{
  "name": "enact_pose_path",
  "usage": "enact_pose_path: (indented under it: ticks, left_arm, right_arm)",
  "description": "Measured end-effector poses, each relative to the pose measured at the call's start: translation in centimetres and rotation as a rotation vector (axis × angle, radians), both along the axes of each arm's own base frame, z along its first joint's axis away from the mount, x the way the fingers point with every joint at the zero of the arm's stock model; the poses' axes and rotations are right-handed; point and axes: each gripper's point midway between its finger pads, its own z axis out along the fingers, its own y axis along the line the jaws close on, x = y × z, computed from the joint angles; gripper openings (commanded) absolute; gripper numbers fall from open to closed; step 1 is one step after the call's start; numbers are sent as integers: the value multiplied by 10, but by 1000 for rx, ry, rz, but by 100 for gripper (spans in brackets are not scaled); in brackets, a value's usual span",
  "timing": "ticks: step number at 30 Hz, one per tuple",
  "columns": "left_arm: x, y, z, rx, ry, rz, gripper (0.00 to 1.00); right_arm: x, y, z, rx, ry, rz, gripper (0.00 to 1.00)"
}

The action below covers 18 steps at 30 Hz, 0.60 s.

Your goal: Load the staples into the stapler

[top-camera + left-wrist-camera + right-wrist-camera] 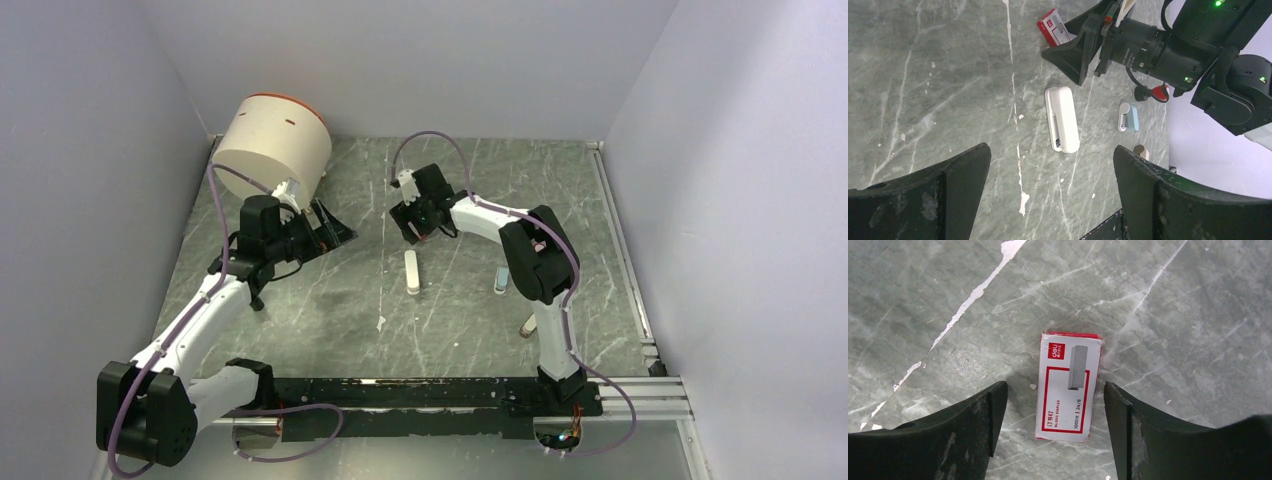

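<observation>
Beneath right tool (1054,387), closed staples box (1069,386)

- The staples (1068,385) are lying out of sight in the top view, where the right gripper (418,232) is standing over them.
- In the left wrist view, a black finger (1070,55) of the right gripper is covering part of the box, and only a red-and-white end is showing.
- The bottom edge is cutting off the jaws of the left gripper (1050,150). The same is happening to the right gripper in its own wrist view.
- A tan item (1142,151) is sitting half behind the left gripper's finger, so its kind is not readable.
- A blue item (501,280) and the stapler (411,272) are appearing too small on the counter (330,300) in the top view to show detail.
</observation>
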Motion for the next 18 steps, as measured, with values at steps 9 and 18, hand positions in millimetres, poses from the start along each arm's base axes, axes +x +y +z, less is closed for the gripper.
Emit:
enact_pose_path:
  ticks: [9,18]
  left_arm:
    - [-1,-3,-7,-9,25,-17,97]
    - [0,-20,-39,-58,179,-81,89]
  right_arm:
    - [-3,-4,-1,-11,20,14,57]
    - [8,-9,-2,-10,0,210,60]
